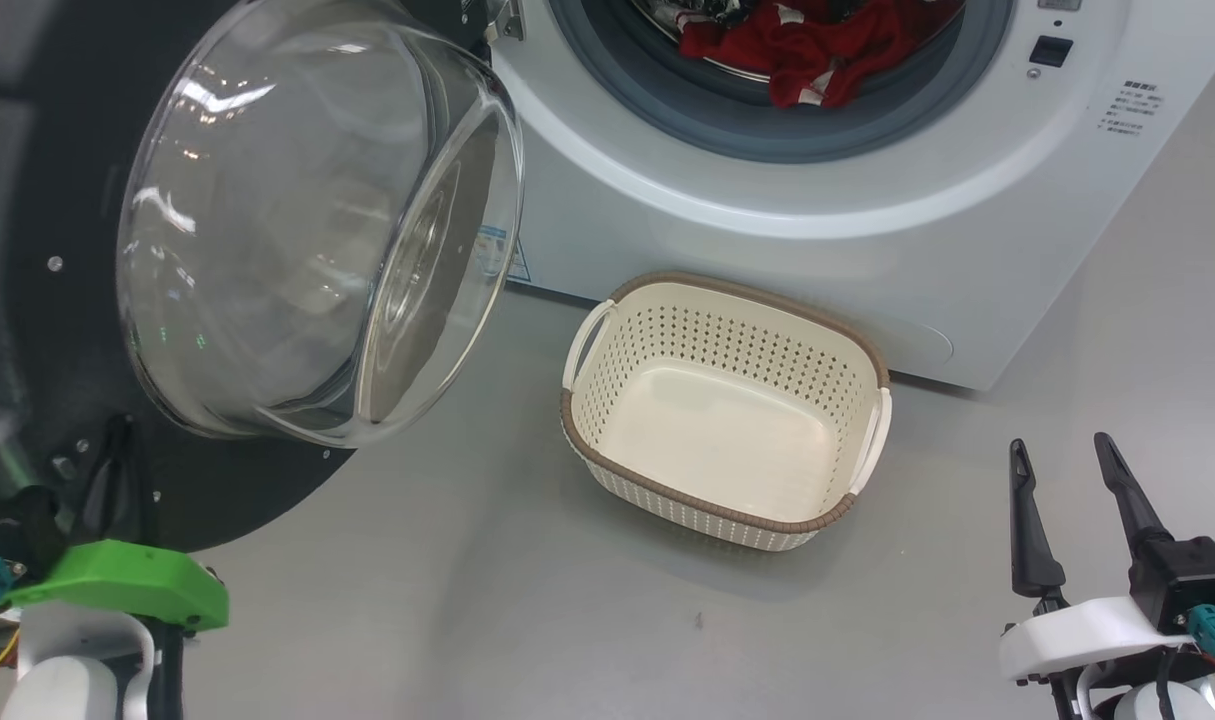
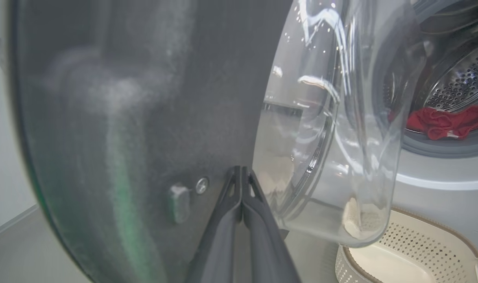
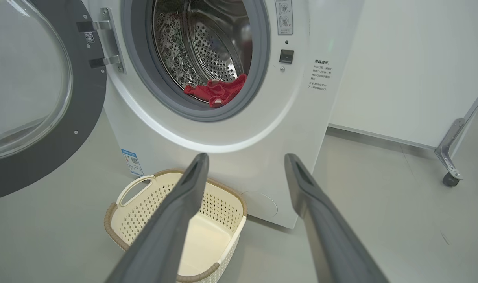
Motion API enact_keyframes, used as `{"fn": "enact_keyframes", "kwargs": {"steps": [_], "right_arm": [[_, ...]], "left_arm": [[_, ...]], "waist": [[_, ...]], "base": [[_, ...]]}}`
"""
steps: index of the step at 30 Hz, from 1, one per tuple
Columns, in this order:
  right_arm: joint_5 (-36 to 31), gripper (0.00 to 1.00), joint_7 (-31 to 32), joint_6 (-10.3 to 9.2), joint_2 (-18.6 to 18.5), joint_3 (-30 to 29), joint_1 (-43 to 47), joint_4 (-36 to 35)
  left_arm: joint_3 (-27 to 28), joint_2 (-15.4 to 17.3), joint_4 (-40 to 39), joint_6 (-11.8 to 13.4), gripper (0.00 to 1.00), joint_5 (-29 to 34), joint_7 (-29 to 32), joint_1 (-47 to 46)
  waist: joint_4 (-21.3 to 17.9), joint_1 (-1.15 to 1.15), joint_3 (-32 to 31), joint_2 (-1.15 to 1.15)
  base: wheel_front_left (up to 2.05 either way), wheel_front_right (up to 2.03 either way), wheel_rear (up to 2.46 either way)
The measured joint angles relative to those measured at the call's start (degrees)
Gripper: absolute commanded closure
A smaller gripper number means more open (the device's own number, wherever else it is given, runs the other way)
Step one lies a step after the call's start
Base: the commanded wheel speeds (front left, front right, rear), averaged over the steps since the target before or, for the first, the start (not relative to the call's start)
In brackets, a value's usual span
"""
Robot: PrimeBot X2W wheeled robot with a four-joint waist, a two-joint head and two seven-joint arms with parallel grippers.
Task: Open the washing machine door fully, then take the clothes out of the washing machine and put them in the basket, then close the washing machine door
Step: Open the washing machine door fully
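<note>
The washing machine [image 1: 867, 250] stands with its door [image 1: 27, 200] swung out to the left, the glass bowl [image 1: 317, 220] bulging toward me. Red clothes [image 1: 807, 50] lie at the front of the steel drum [image 3: 207, 51], also seen as clothes [image 3: 217, 90]. On the floor before the machine sits the cream basket [image 1: 717, 285], with nothing in it. My left gripper [image 2: 239, 169] is shut, its tips at the door's black inner face [image 2: 144, 118] beside the bowl; I cannot tell if they touch. My right gripper [image 1: 1059, 445] hangs open right of the basket, holding nothing.
A white wall [image 3: 400, 59] runs to the right of the machine. A metal leg on a castor [image 3: 451, 165] stands at the far right. Grey floor [image 1: 467, 560] lies between me and the basket. The open door crowds my left arm's side.
</note>
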Motion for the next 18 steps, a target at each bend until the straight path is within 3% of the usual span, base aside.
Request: {"fn": "enact_keyframes", "kwargs": {"steps": [18], "right_arm": [[0.0, 0.0, 0.0, 0.16, 0.2, 0.5, -0.9, 0.4]], "left_arm": [[6.5, 2.3, 8.6, 0.0, 1.0, -0.6, -4.0, -4.4]], "waist": [[-0.9, 0.0, -0.4, 0.0]], "base": [[0.0, 0.0, 0.0]]}}
